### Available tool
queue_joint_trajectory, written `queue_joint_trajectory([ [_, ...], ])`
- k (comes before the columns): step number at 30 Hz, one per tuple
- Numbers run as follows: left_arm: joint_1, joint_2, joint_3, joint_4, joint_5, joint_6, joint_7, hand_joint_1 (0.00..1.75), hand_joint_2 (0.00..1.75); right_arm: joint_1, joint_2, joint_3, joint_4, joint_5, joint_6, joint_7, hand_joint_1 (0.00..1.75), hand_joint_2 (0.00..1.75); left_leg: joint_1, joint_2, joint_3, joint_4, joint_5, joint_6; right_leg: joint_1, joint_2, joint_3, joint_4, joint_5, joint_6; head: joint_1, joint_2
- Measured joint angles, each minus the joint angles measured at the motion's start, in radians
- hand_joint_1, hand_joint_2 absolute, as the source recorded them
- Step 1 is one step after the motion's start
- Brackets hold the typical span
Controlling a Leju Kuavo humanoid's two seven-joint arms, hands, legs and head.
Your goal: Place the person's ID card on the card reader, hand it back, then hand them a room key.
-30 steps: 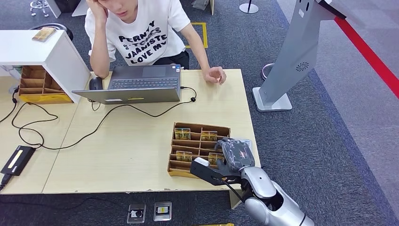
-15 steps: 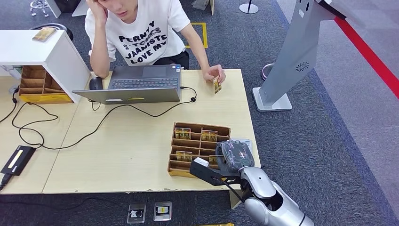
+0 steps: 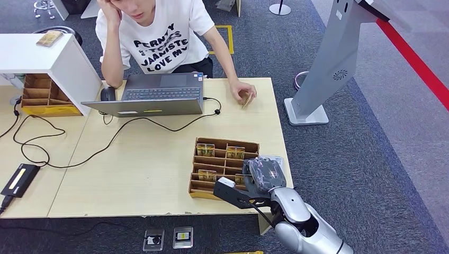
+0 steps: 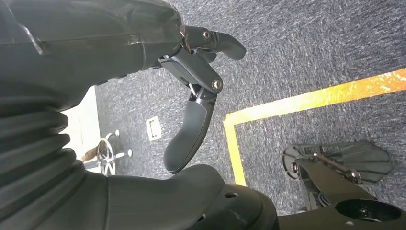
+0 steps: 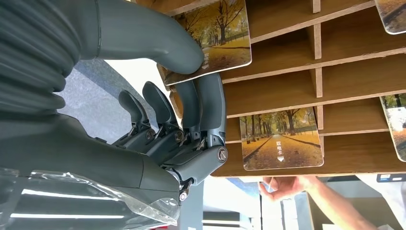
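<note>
My right hand [image 3: 263, 177] is at the near right corner of the wooden key tray [image 3: 197, 159] on the table. In the right wrist view that hand [image 5: 191, 124] pinches a room key card [image 5: 215, 43] with an autumn-trees picture between thumb and fingers, over the tray's slots [image 5: 287, 81]. More key cards [image 5: 280, 143] lie in other slots. The person's hand [image 3: 242, 91] rests at the table's far edge with a small card [image 3: 247, 99] in its fingers. The black power adapter [image 3: 19, 180] lies at the table's near left. My left hand [image 4: 191, 96] hangs over the carpet, holding nothing.
A laptop [image 3: 153, 95] with a mouse [image 3: 107, 93] and trailing cables sits in front of the person. A white shelf [image 3: 47, 53] and a second wooden tray [image 3: 45, 95] stand at the far left. A grey kiosk stand [image 3: 333, 58] is on the carpet to the right.
The person's hand lifted a small card upright at the far edge, then tilted it down over the table. My right hand stayed in place at the tray.
</note>
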Motion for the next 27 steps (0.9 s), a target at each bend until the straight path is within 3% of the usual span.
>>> queue_joint_trajectory([
  [7,0.0,0.0,0.0,0.0,0.0,-0.004,-0.002,0.0,1.75,-0.002,-0.001,-0.004,-0.021,-0.003,0.014,0.002,1.68,1.75,0.0,0.0,0.0,0.0,0.0,0.0,0.0,0.0,0.0,0.0,0.0,0.0,0.0,0.0],
  [19,0.001,0.002,0.0,0.0,0.0,-0.01,-0.004,0.0,1.75,-0.062,-0.032,-0.008,-0.188,-0.132,0.138,0.007,1.75,1.75,0.0,0.0,0.0,0.0,0.0,0.0,0.0,0.0,0.0,0.0,0.0,0.0,0.0,0.0],
  [27,0.001,0.004,0.0,0.0,0.009,-0.009,-0.004,0.0,1.75,-0.118,-0.084,-0.009,-0.297,-0.225,0.158,0.023,1.75,1.75,0.0,0.0,0.0,0.0,0.0,0.0,0.0,0.0,0.0,0.0,0.0,0.0,0.0,0.0],
])
